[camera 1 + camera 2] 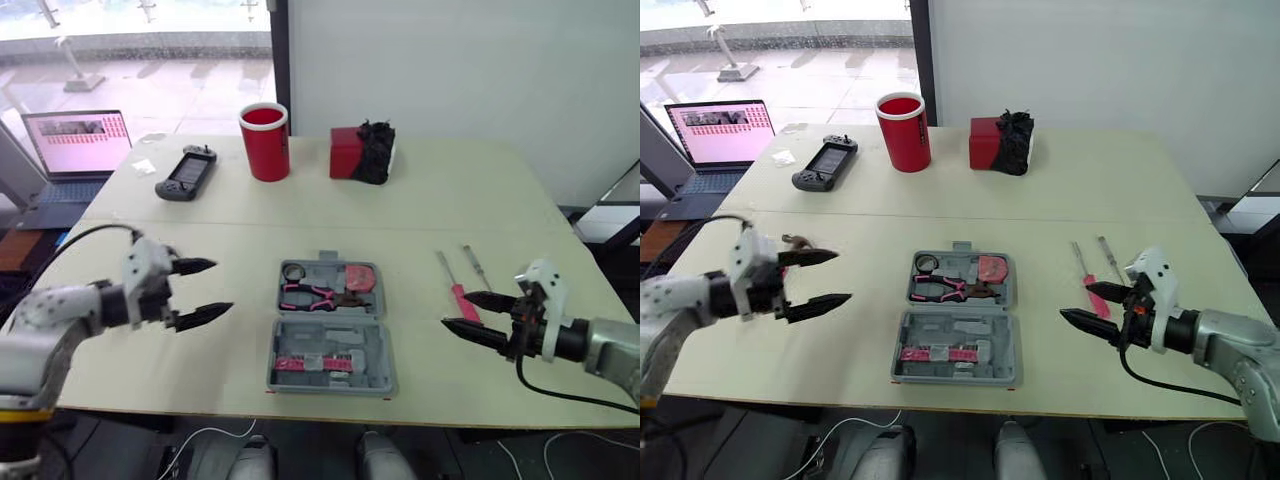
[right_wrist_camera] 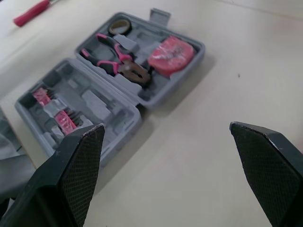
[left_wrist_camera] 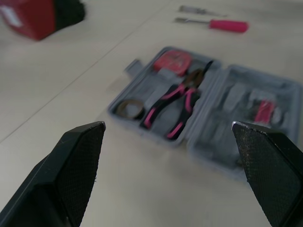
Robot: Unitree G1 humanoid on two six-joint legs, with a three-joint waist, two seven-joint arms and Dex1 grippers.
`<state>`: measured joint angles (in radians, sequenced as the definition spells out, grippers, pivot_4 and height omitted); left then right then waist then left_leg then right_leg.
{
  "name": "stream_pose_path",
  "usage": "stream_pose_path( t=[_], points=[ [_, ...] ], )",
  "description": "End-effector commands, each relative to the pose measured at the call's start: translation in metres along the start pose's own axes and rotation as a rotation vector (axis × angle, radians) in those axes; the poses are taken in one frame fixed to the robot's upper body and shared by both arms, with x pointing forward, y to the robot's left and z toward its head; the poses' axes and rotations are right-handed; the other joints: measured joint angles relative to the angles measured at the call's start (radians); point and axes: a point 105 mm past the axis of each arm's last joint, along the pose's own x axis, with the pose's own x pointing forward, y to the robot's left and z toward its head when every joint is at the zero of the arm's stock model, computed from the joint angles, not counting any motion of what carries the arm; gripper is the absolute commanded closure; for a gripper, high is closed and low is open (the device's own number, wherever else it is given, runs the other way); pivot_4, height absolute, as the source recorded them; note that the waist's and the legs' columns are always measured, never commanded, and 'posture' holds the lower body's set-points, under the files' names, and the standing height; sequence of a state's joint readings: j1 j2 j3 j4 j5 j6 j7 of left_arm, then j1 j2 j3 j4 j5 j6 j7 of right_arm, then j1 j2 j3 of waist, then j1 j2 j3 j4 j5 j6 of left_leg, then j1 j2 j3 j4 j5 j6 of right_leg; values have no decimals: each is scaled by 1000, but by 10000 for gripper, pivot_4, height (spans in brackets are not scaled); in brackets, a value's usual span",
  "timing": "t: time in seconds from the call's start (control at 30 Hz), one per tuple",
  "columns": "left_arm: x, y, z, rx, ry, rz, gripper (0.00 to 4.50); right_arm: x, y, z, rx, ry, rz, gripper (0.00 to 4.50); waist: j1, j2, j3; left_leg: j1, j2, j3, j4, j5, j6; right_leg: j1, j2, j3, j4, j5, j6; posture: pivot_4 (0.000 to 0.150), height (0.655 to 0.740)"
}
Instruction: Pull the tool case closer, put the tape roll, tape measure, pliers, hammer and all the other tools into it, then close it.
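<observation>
Tape roll (image 1: 293, 271), pliers (image 1: 312, 293), tape measure (image 1: 360, 277) are in the case (image 1: 330, 365); two screwdrivers (image 1: 455, 290) right of it still out, lid open. Both jaws wide open, empty.

Bare table (image 1: 240, 250) is lying open on both sides of the open tool case (image 1: 330, 330), between it and the left gripper (image 1: 223, 287) and the right gripper (image 1: 1074, 300). A pink-handled screwdriver (image 1: 460, 300) and a thin metal tool (image 1: 477, 266) are lying just beside the right gripper. The red cup (image 1: 265, 142), red box (image 1: 348, 152) and handheld console (image 1: 186, 172) are standing well apart, farther back.
</observation>
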<state>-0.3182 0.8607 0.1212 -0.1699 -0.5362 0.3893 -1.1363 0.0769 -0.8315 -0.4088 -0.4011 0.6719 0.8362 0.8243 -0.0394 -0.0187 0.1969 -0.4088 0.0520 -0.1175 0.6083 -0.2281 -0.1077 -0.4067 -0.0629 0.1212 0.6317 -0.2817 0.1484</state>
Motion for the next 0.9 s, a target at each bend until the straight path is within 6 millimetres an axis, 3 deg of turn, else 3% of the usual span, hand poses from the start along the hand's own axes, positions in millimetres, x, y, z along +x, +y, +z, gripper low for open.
stream_pose_path(
  t=[0.03,0.23,0.33,0.47,0.6,0.73,0.9],
  points=[
    [13,-6,13,39,16,-113,123,-8,-1,-3,-23,13,-117,517,-7,0,0,0,0,0,0,0,0,0,0,0,0,0,0,1500,7400],
    [35,0,23,52,-4,-218,123,-23,-6,-12,-37,13,-331,517,-7,0,0,1,0,0,2,0,0,0,1,0,1,0,-1,1500,7400],
    [43,1,22,62,-7,-241,123,-25,-19,-1,-111,-13,-463,517,-6,0,0,1,0,0,4,0,0,1,1,0,1,1,-1,1500,7400],
    [50,1,23,70,-23,-230,123,-11,-38,24,-128,-97,-510,517,-10,0,0,1,0,0,5,0,0,1,1,0,1,4,-2,1500,7400],
    [53,-3,28,73,-56,-192,123,8,-64,27,-76,-45,-485,517,-6,0,0,1,0,0,4,0,1,1,1,0,1,4,-1,1500,7400],
    [41,-6,28,68,-54,-114,123,25,-107,26,-15,5,-584,517,-8,2,1,0,0,0,4,0,1,1,0,0,1,4,2,1500,7400],
    [17,-10,25,54,-21,0,123,48,-141,25,71,21,-659,517,-17,3,2,0,0,0,2,0,1,0,1,0,1,5,3,1500,7400]
  ],
)
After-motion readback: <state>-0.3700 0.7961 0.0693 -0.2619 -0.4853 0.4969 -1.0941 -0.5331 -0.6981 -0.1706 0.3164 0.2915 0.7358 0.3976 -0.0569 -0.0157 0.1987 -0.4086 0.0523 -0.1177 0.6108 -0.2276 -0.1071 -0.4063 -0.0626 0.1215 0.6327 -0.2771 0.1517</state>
